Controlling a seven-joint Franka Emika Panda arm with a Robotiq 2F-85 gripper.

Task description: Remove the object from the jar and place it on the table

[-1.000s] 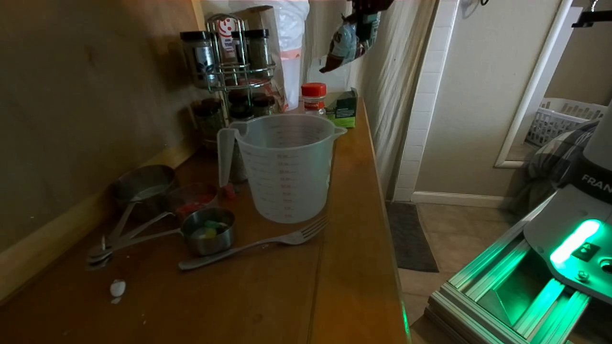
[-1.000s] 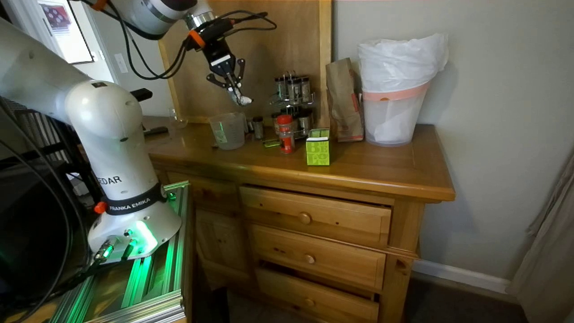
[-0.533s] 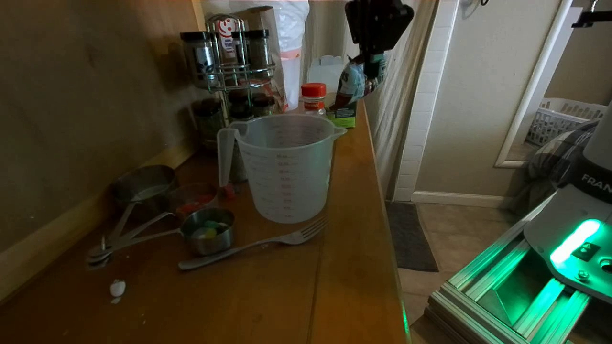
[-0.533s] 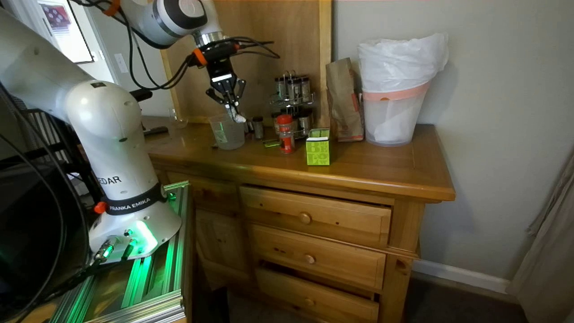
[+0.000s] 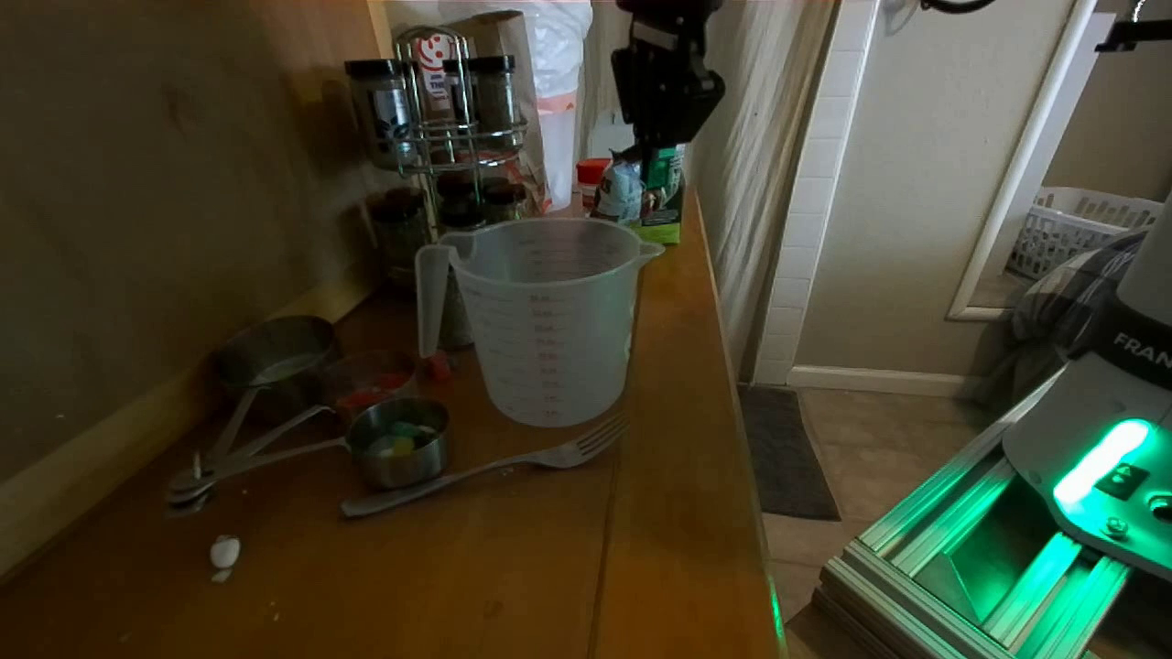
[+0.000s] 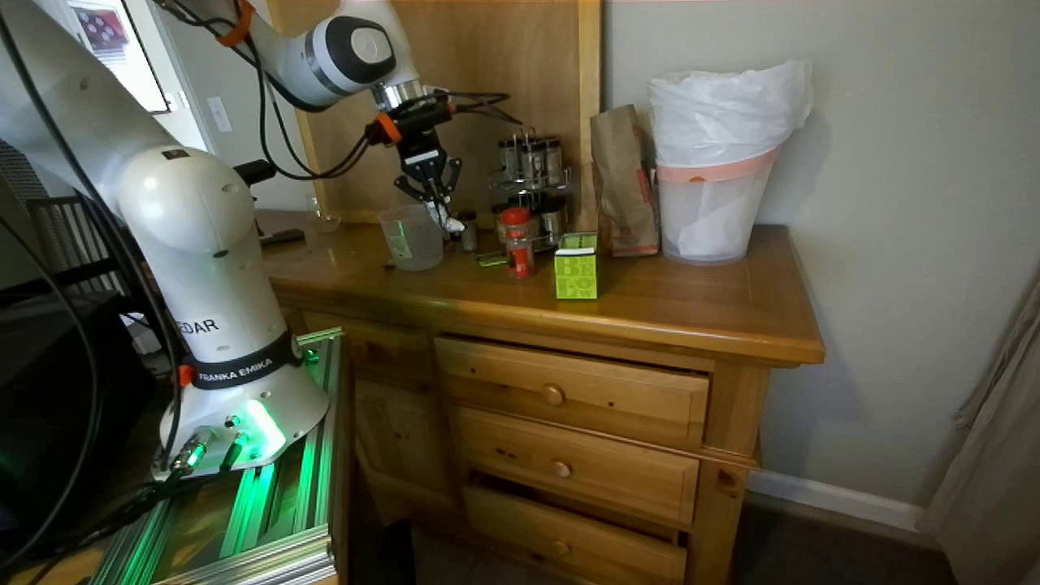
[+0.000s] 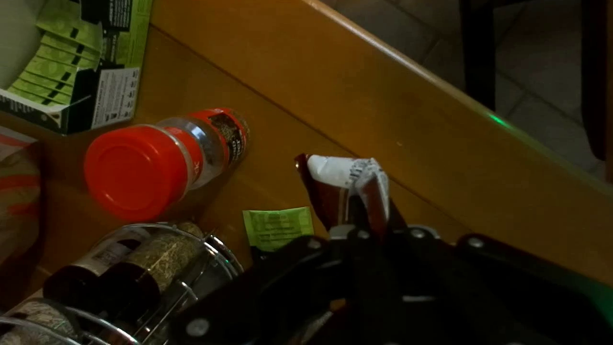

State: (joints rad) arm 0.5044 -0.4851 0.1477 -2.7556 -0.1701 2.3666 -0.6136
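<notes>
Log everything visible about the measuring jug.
The measuring jug looks like translucent whitish plastic, tapering downward from a wide, open rim with a spout, side handle and red marks. An exterior view shows a greenish patch, perhaps a label. It stands upright on the counter; whether the nearby fork touches it is unclear.

One jug (image 5: 558,339), one brown-and-white wrapper (image 7: 335,175), one fork (image 5: 536,458), three handled cups (image 5: 407,465), one red-capped shaker (image 7: 165,160).
</notes>
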